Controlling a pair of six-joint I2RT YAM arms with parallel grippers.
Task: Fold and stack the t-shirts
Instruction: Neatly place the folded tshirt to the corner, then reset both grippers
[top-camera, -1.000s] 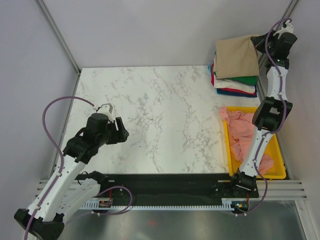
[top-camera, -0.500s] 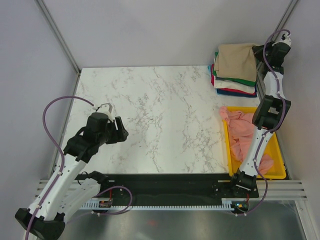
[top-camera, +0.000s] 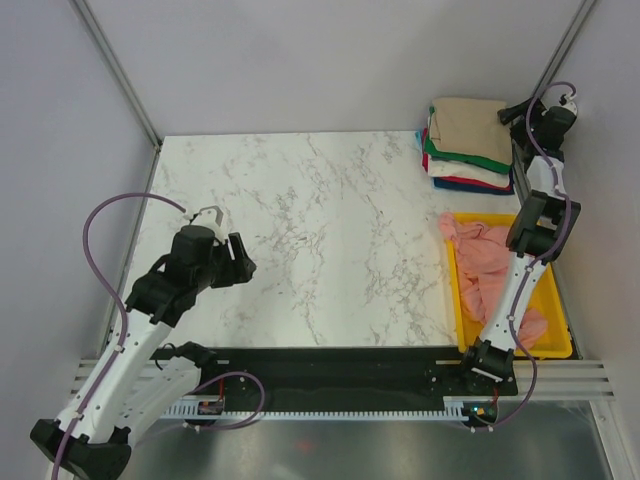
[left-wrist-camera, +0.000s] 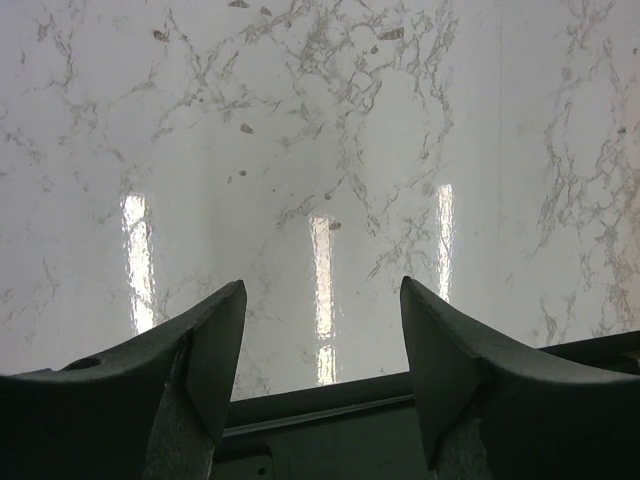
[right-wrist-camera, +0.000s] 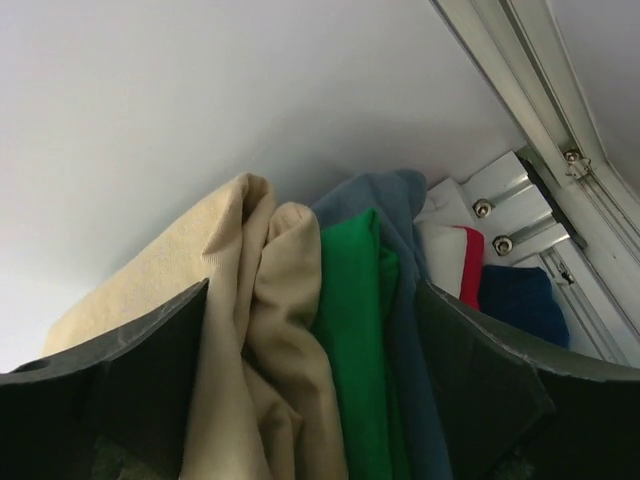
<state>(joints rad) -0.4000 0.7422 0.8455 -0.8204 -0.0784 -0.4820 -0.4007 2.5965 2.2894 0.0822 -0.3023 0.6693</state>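
The soft folded tan t-shirt (top-camera: 466, 118) tops the stack (top-camera: 470, 176) in the marble table's (top-camera: 330, 220) far right corner — light, floppy, best pinched at a thick fold — the right gripper (right-wrist-camera: 312, 300) spread wide at its edge, the left gripper (left-wrist-camera: 320, 300) agape, both empty.

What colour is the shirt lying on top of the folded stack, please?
The top shirt is tan, seen best from the top external camera.

marble table (top-camera: 320, 230) — white, grey-veined | yellow tray (top-camera: 556, 318) — on its right near corner | metal frame posts (top-camera: 115, 70) | grey walls (top-camera: 300, 60)
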